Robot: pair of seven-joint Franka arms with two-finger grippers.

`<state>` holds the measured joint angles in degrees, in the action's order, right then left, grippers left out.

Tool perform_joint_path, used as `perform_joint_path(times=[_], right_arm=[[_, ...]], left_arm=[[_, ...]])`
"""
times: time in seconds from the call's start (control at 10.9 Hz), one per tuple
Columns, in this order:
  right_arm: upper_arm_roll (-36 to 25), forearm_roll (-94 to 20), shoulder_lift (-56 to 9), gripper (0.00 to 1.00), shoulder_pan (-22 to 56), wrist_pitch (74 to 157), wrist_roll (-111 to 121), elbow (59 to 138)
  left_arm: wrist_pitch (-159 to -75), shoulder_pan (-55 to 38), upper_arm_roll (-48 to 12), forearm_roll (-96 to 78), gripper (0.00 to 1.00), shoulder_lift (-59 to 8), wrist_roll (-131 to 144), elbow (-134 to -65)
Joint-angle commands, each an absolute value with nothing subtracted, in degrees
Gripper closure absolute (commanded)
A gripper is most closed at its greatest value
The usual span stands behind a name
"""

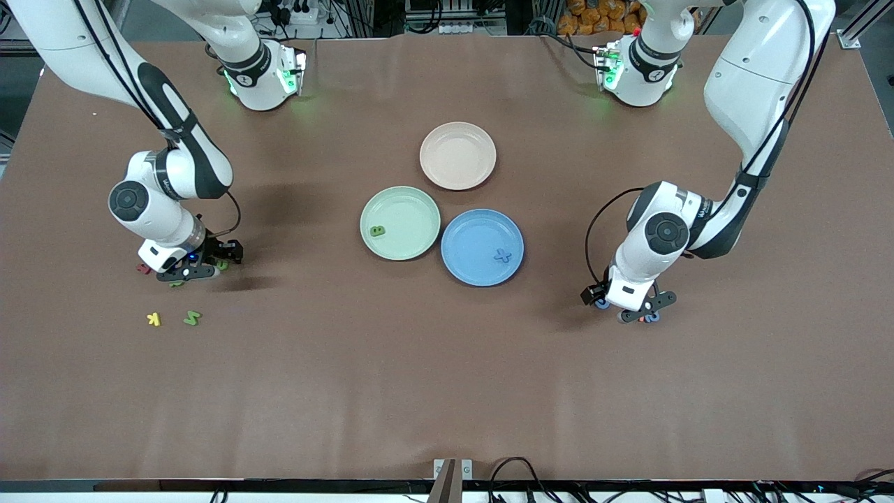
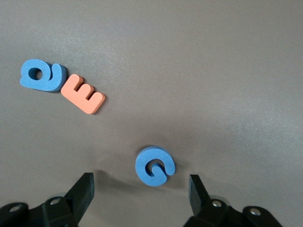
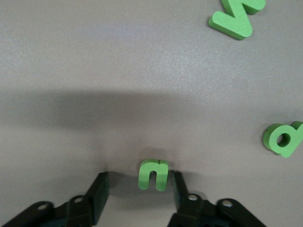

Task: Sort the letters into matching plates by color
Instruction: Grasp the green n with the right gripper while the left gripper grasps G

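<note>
The mint green plate (image 1: 411,213) holds one green letter (image 1: 378,231). The blue plate (image 1: 471,237) beside it holds one blue letter (image 1: 503,255). My right gripper (image 1: 187,272) is low at the table at the right arm's end. It is open (image 3: 139,176) around a green letter n (image 3: 154,174) that lies close to one finger (image 3: 179,189). Two more green letters (image 3: 236,16) (image 3: 283,138) lie nearby. My left gripper (image 1: 641,314) is low at the left arm's end. It is open (image 2: 140,178) around a blue letter (image 2: 155,165). Another blue letter (image 2: 41,75) touches an orange E (image 2: 83,93).
A beige-pink plate (image 1: 457,155) lies farther from the front camera than the two other plates. A yellow letter (image 1: 154,319) and a green letter (image 1: 192,318) lie nearer the camera than the right gripper. A red letter (image 1: 143,267) lies beside that gripper.
</note>
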<state>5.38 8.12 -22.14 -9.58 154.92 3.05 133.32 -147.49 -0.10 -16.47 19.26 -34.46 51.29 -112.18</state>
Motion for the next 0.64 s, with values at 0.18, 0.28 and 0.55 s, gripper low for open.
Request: perform_joint_path(times=[0.18,0.28,0.55], right_arm=[[6.5,9.5,-21.8,0.59,-11.6,155.9,2.7,133.8],[6.5,9.5,-21.8,0.62,-11.6,156.0,2.7,133.8],[6.5,9.5,-21.8,0.76,-11.5,156.0,2.7,133.5]], left_arm=[[-148.4,0.0,-16.9,19.9,0.14,-34.1,51.9,-112.9],[-148.4,0.0,-16.9,20.2,0.14,-34.1,51.8,-112.7],[-148.4,0.3,-16.8,20.4,0.14,-34.5,51.3,-112.2]])
